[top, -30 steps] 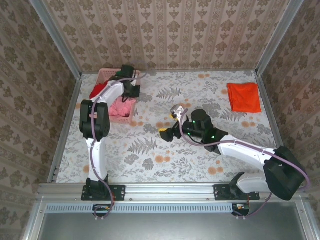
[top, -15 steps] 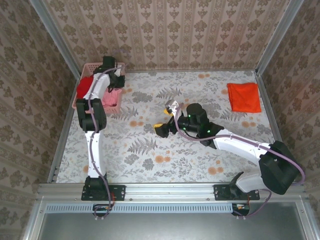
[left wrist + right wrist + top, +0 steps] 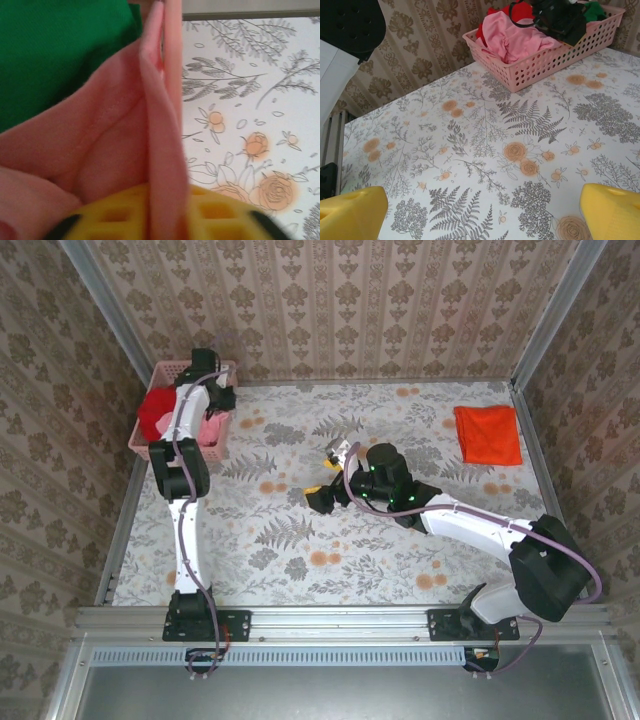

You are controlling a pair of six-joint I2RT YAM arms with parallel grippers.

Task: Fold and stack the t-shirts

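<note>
- The top camera looked down from behind over the whole table (image 3: pixel 260 540).
- The left wrist camera sat tight against the pink t-shirt (image 3: pixel 100 140).
- The right wrist camera looked low across to the basket (image 3: pixel 555 57), which the overhead view shared.

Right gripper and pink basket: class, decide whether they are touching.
Apart. The right wrist view shows the right gripper near the camera, with a wide stretch of floral table between it and the pink basket.

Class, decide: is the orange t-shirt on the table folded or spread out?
Folded: the orange t-shirt lies as a compact flat rectangle, no sleeves showing.
</note>
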